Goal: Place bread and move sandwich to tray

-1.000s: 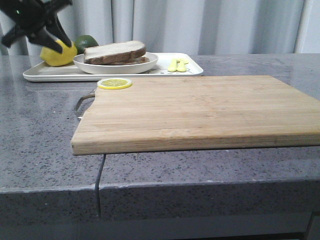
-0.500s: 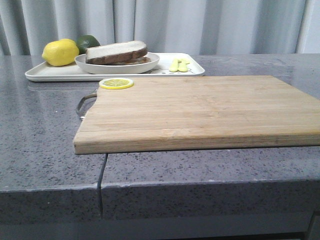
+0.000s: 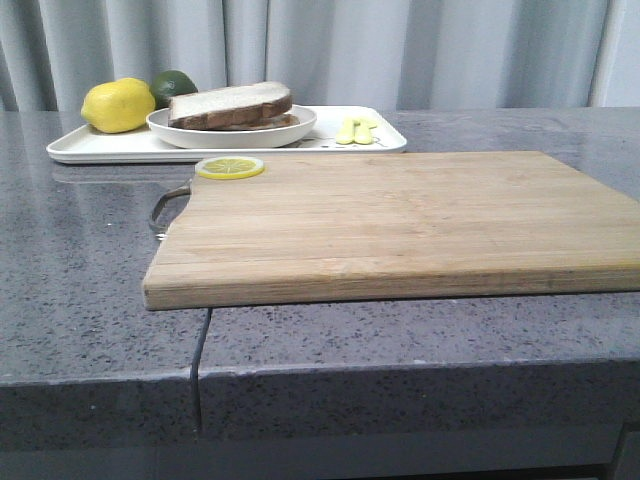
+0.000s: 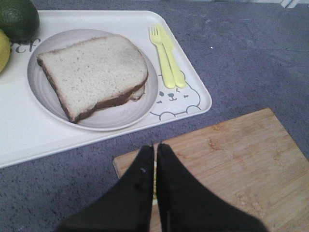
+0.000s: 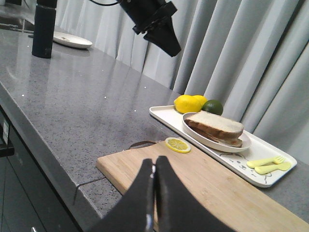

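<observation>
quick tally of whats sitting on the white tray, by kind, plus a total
Fruit: 3, two lemons and a dark green one
Plated sandwich: 1, sandwich on its plate
Yellow cutlery: 2, fork and knife
Total on the tray: 6

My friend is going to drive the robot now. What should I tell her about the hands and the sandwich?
Left gripper: jaws shut, holding nothing, up above the near edge of the cutting board.
Right gripper: jaws shut, holding nothing, over the board too.
The bread tops the sandwich, which sits on its plate on the tray.
Done: both steps look finished.
Left: seemingly nothing; just keep the arms clear.
</observation>
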Motion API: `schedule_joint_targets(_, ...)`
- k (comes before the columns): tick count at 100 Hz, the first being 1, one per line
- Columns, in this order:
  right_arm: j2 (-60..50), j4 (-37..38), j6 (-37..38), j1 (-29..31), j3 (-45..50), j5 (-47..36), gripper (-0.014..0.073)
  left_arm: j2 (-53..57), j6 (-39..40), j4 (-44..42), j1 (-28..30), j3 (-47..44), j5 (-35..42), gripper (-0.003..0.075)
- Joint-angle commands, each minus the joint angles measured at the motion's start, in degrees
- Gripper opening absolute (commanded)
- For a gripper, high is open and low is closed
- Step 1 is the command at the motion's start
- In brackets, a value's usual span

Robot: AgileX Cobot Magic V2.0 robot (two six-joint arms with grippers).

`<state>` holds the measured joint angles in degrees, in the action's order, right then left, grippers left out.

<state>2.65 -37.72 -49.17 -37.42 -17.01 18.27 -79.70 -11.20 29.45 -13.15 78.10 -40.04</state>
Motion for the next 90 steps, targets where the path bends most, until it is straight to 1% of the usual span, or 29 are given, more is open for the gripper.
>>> schedule_joint_targets(1,-2.5,-1.2,-0.1,0.1,-0.1,-4.2,-0.0061,6.9,-0.3,1.6,-1.7,-4.6,7.1,-0.0020)
schedule_joint_targets(8,-4.4,-1.2,-0.1,0.1,0.8,-4.1,-0.0061,10.7,-0.3,1.5,-2.4,-9.8,9.7,-0.0020)
schedule_joint_targets(16,-4.2,-1.2,-0.1,0.1,1.0,-4.1,-0.0061,15.6,-0.3,1.5,-2.6,-16.0,12.3,-0.0020)
schedule_joint_targets(33,-4.2,-1.3,-0.1,0.1,1.0,-4.1,-0.0061,26.2,-0.3,1.5,-2.6,-27.1,13.9,-0.0020)
schedule_joint_targets(53,-4.2,-1.3,-0.1,0.1,1.0,-4.4,-0.0061,39.2,-0.3,1.5,-2.6,-38.6,11.8,-0.0020)
schedule_joint_targets(67,-4.2,-1.3,-0.1,0.1,1.0,-4.4,-0.0061,49.0,-0.3,1.8,-2.6,-44.9,10.1,-0.0020)
schedule_joint_targets(82,-4.2,-1.3,-0.1,0.1,1.0,-4.4,-0.0061,57.5,-0.3,1.8,-2.6,-48.5,6.2,-0.0020)
schedule_joint_targets(90,-4.2,-1.3,-0.1,0.1,1.0,-4.4,-0.0061,60.2,-0.3,1.8,-2.6,-49.4,5.9,-0.0020)
